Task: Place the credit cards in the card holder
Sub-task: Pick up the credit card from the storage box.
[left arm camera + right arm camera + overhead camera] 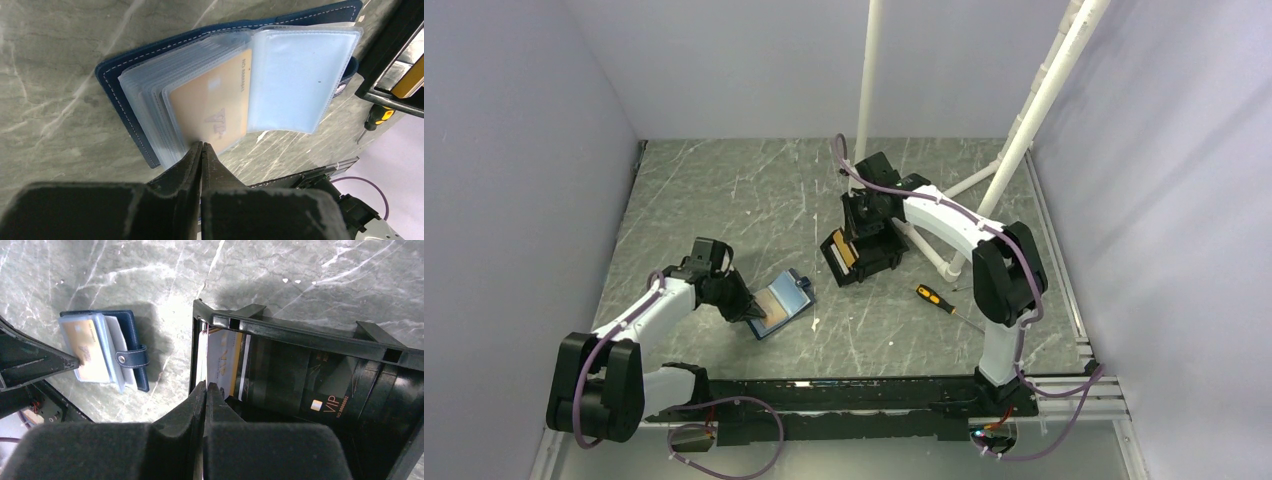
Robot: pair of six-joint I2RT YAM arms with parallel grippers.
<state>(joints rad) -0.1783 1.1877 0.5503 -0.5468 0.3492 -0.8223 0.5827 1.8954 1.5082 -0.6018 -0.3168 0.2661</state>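
The dark-blue card holder (796, 285) (125, 85) (131, 347) lies open on the table, its clear sleeves fanned out. An orange-gold credit card (215, 105) (87, 347) sits in the top sleeve. My left gripper (754, 312) (201, 145) is shut, its tips against that card's near edge. My right gripper (856, 240) (206, 385) reaches into the black open box (879, 258) (300, 335). It is shut on the edge of a thin whitish credit card (202, 357) standing there. More credit cards (222, 360) stand beside it.
A black VIP card (325, 405) lies deeper in the box. An orange-handled screwdriver (936, 298) (377, 116) lies right of the box. White pipes (1024, 130) rise at the back right. Walls close in the left, back and right sides.
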